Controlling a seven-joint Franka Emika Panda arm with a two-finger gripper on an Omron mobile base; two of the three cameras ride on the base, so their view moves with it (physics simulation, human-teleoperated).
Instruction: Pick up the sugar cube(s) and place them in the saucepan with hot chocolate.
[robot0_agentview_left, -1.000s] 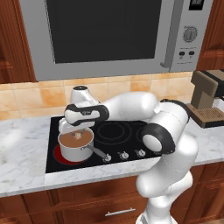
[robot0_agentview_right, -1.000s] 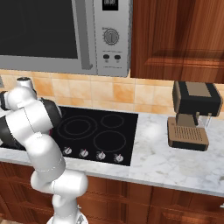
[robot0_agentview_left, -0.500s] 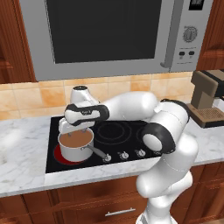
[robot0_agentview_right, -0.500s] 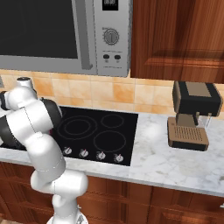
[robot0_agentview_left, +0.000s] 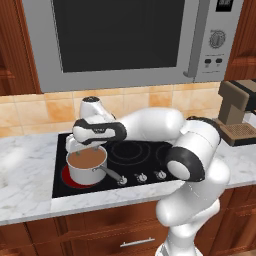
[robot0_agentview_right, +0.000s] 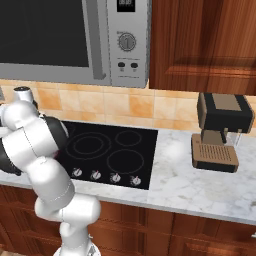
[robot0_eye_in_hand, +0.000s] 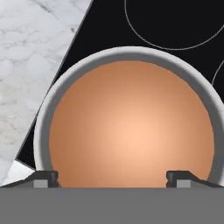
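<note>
Left base view: saucepan (robot0_agentview_left: 86, 165) on black cooktop (robot0_agentview_left: 135, 152), marble counter (robot0_agentview_left: 30, 195).

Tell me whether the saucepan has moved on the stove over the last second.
No. In the left base view the saucepan sits on the same red-glowing front-left burner as before, its handle pointing toward the knobs.

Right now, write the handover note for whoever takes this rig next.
Pincer: open, empty, hanging directly over the saucepan.
Saucepan: on the front left burner of the cooktop, which glows red beneath it; handle points toward the knobs. Brown hot chocolate fills it; no sugar cube shows on its surface or on the counter.
Done: apparently the drop into the pan.
Left: lift the arm clear and check that no cubes are left.
</note>
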